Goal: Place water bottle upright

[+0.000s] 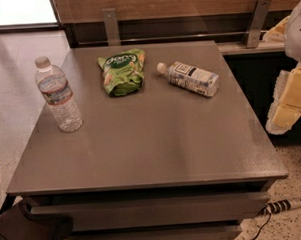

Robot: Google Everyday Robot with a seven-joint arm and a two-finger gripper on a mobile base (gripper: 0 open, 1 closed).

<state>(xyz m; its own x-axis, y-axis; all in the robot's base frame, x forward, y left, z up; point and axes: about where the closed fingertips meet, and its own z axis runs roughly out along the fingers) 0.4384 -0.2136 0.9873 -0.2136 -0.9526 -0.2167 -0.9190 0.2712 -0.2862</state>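
The water bottle (pixel 191 78) is small and clear, with a white cap and a wide white label with dark print. It lies on its side at the back right of the grey table (pixel 152 152), cap pointing left. My gripper (pixel 288 103), white and pale yellow, hangs at the right edge of the view. It is off the table's right side, apart from the bottle and holding nothing I can see.
A taller ribbed clear bottle (pixel 59 96) with a red-and-blue label stands upright at the table's left. A green snack bag (pixel 122 70) lies at the back middle. A power strip (pixel 287 204) lies on the floor at right. A dark object (pixel 25 232) is at bottom left.
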